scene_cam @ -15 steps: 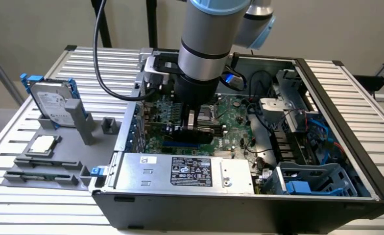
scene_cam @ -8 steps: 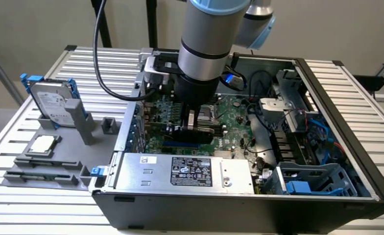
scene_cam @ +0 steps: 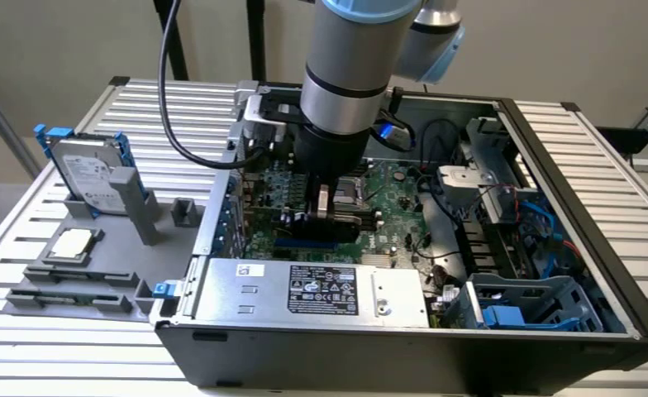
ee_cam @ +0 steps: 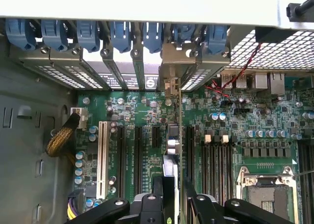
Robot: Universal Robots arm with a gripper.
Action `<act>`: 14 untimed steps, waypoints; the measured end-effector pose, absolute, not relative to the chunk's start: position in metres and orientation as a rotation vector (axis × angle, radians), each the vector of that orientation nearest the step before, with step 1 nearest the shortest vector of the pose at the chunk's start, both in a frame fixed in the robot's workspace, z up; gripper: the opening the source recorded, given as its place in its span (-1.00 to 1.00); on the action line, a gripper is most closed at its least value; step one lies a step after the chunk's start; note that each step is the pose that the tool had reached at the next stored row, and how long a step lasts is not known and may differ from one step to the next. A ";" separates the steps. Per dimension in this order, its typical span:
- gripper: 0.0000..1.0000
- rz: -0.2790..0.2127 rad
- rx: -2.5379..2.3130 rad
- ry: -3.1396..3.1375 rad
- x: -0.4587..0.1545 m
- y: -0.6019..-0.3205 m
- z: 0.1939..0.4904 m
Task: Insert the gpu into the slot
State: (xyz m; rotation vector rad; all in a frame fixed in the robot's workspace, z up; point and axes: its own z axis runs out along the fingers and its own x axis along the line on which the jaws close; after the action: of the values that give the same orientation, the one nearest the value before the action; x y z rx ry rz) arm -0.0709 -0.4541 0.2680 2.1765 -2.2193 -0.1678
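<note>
- End effector down inside open PC case, over green board, arm coming in from above.
- Clamped on the gpu: one black finger each side of card, no gap seen betw. pads and card.
- Gpu upright, edge-on in wrist view; thin dark line running from betw. fingers out to rear wall of case.
- Metal bracket end at rear wall, in line w/ row of blue clips and other bracket covers.
- Card parallel to black slots and white slot on board; CPU socket off to one side, apart from card.
- Ext. view: short stretch of the slot, bright blue, just below end effector, on side toward silver power-supply box.
- Can't tell whether card edge seated in slot or just above it; contact hidden by end effector.
- Hard drive w/ blue rails standing in grey holder on surface, toward ext. view's left, well apart from case.
</note>
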 end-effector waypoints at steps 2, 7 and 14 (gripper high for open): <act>-0.47 -0.167 2.176 -2.219 -0.071 -0.454 0.267; -0.47 -0.167 2.176 -2.219 -0.071 -0.454 0.266; -0.47 -0.167 2.176 -2.219 -0.071 -0.454 0.264</act>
State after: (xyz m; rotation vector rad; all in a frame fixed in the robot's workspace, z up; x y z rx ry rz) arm -0.0709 -0.4541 0.2638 2.1759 -2.2187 -0.1671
